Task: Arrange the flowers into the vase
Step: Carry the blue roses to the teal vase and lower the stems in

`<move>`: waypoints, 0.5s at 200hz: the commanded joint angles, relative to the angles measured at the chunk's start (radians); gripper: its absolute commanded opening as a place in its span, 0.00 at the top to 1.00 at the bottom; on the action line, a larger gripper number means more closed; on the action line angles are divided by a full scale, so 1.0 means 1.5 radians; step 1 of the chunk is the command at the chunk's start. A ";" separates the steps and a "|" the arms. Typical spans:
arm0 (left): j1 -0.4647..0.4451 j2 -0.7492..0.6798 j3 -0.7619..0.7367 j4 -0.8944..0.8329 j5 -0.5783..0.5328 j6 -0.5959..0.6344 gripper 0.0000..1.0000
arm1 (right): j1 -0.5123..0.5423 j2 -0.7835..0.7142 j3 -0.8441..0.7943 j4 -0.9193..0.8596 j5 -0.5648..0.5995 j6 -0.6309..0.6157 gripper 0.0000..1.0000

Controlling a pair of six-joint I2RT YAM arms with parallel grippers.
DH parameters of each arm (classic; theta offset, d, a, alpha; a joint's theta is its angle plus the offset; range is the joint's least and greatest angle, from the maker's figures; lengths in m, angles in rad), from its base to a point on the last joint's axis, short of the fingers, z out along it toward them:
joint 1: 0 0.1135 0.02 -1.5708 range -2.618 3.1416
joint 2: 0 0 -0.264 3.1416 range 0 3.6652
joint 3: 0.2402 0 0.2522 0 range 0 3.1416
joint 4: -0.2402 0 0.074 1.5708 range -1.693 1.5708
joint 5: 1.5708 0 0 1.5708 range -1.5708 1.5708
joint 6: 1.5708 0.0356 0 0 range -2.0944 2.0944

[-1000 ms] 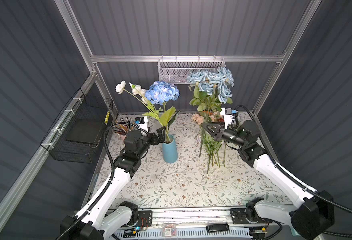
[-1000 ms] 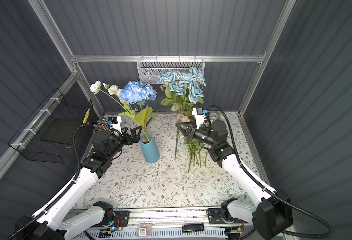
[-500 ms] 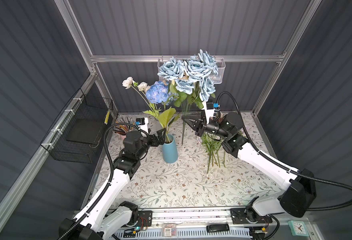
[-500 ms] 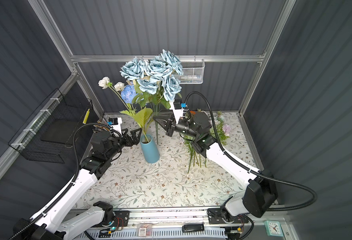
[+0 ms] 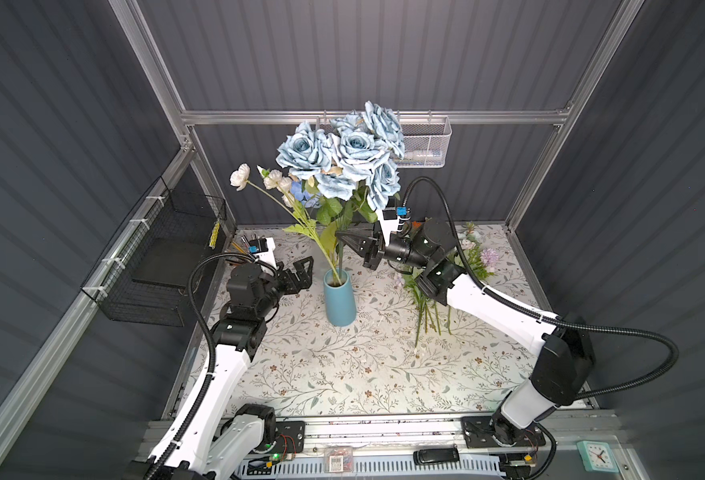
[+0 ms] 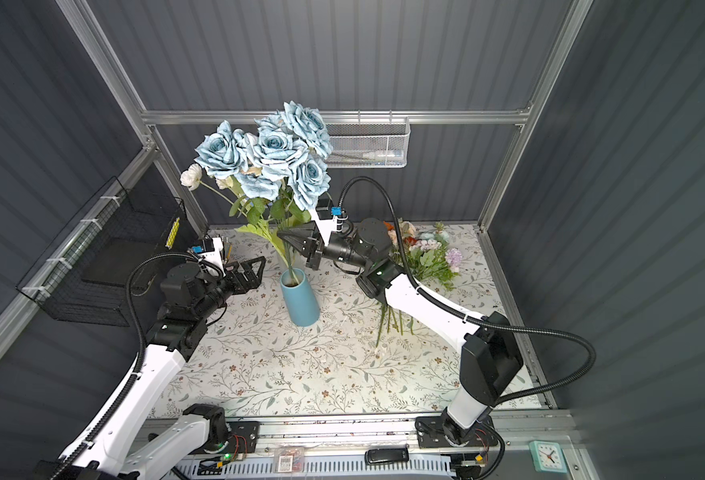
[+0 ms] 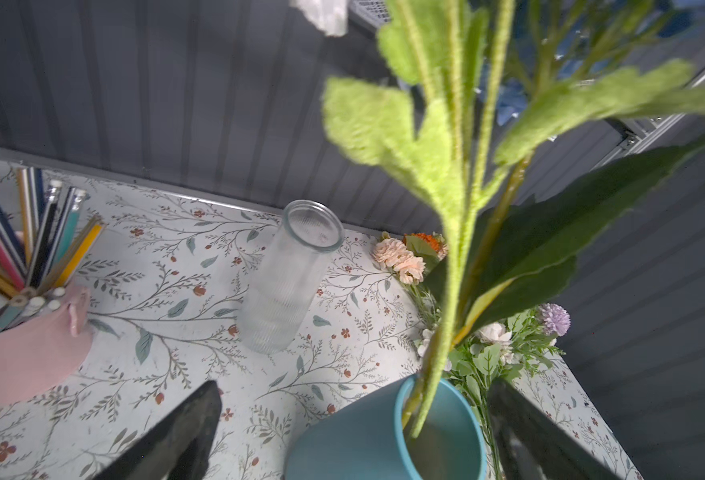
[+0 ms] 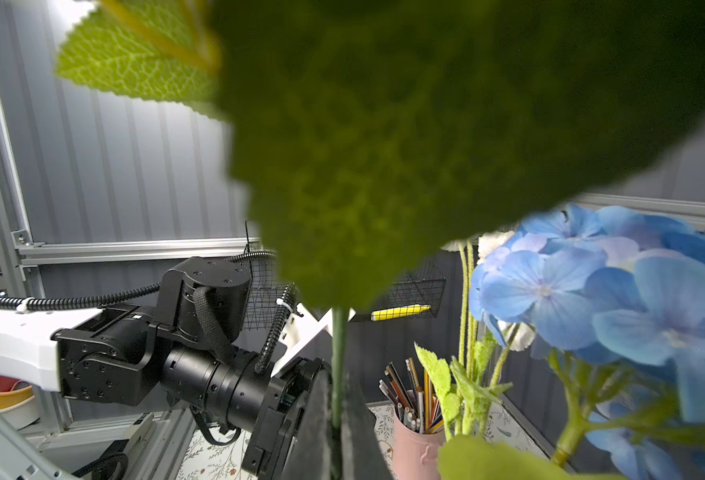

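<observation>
A blue vase (image 5: 340, 301) (image 6: 300, 301) (image 7: 384, 436) stands mid-table and holds a cream flower stem (image 5: 240, 176) and a blue hydrangea (image 5: 303, 195) (image 8: 612, 299). My right gripper (image 5: 342, 239) (image 6: 285, 237) (image 8: 336, 415) is shut on the stem of a dusty-blue rose bunch (image 5: 350, 153) (image 6: 271, 158), held upright just above the vase. The stem's lower end points at the vase mouth; I cannot tell whether it is inside. My left gripper (image 5: 303, 270) (image 6: 257, 270) (image 7: 355, 390) is open and empty, beside the vase on its left. More flowers (image 5: 467, 257) (image 6: 425, 253) lie at the back right.
A clear glass vase (image 7: 288, 282) and a pink pencil cup (image 7: 22, 345) (image 8: 415, 432) stand at the back left. A black wire basket (image 5: 163, 257) hangs on the left wall and a white mesh basket (image 5: 423, 143) on the back rail.
My right arm has carried the rose bunch leftward from the flower pile to above the vase. The left arm has drawn back a little to the left, away from the vase, open.
</observation>
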 commanded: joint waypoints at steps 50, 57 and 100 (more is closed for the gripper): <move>0.004 -0.023 -0.019 0.027 0.087 -0.018 0.00 | 0.012 0.073 0.022 0.053 0.019 -0.060 1.00; 0.003 -0.025 -0.021 0.041 0.105 -0.019 0.00 | 0.014 0.077 0.018 0.053 0.026 -0.068 1.00; 0.003 -0.011 0.006 0.068 0.190 -0.018 0.00 | 0.016 0.101 0.007 0.019 0.048 -0.088 1.00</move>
